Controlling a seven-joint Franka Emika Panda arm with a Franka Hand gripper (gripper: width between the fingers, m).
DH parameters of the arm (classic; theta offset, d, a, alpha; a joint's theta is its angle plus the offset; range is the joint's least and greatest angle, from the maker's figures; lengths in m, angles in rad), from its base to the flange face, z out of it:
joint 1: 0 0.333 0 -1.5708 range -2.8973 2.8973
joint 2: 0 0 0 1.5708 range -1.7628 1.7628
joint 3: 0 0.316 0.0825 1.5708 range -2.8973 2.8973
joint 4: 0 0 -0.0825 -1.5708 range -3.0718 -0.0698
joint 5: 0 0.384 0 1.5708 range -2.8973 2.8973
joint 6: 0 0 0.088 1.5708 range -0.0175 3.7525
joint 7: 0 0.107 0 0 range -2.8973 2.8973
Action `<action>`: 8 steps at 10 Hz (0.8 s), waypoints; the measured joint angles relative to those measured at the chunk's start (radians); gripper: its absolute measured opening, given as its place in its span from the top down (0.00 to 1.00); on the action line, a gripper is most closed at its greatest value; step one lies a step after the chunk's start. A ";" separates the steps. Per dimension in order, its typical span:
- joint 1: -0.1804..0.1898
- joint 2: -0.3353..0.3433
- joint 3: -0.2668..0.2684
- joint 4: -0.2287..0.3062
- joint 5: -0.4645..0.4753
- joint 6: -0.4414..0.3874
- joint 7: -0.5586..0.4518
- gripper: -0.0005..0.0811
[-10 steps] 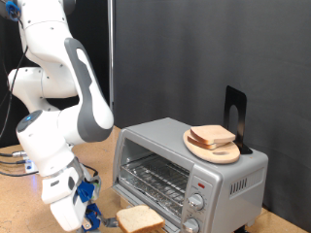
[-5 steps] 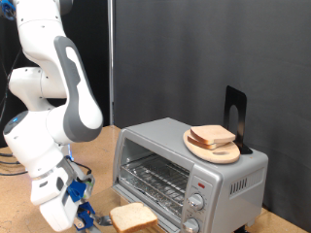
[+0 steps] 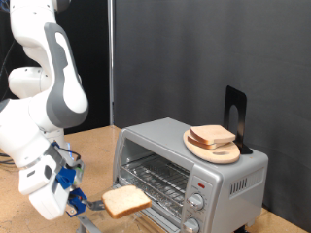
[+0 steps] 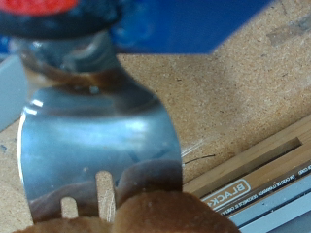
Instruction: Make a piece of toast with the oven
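We saw the gripper (image 3: 68,189) at the exterior view's lower left, clamped on a metal spatula (image 4: 97,146). The piece of toast (image 3: 125,201) lay on its blade, just before the oven (image 3: 190,175), whose door was open.

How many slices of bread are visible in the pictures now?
3. One piece of toast rides on a metal spatula in front of the oven. Two bread slices are stacked on the wooden plate atop it; more could hide beneath them.
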 joint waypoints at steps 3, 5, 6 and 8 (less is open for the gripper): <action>-0.005 0.004 0.001 0.002 0.047 -0.014 -0.021 0.45; -0.019 -0.009 -0.003 0.013 0.049 -0.061 -0.027 0.45; -0.022 -0.017 -0.003 0.014 0.049 -0.067 -0.029 0.45; -0.021 -0.035 0.002 0.009 0.049 -0.069 -0.029 0.45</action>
